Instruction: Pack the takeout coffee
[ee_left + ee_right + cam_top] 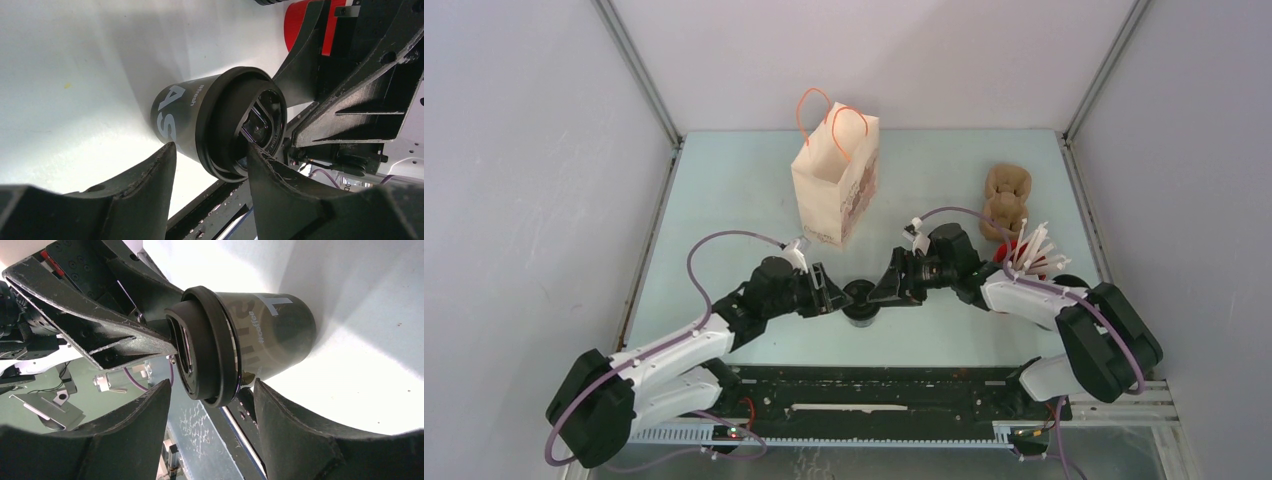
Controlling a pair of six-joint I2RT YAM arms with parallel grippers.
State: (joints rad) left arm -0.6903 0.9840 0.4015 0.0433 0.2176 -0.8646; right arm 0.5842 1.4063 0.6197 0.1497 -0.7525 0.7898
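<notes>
Evidently your left gripper (pixel 839 298) and right gripper (pixel 882 290) flank the black coffee cup (pixel 861 300) at lower centre, likely to steady it. The right jaws stand apart; whether the left clamps it I cannot tell.

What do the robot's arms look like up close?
The left arm and right arm have white links, bulky black joints and a looping purple cable. The left tool and right tool each end in two black wedge-shaped fingers, scuffed at the edges.

One high view, two wrist close-ups, all sharing the cup (pixel 861 300).
My top camera looks down from behind the near edge over the table (pixel 724 180); the wrist cameras sight along the left claw (pixel 210 149) and right claw (pixel 211 385), cup at the tips, opposite claw beyond.
</notes>
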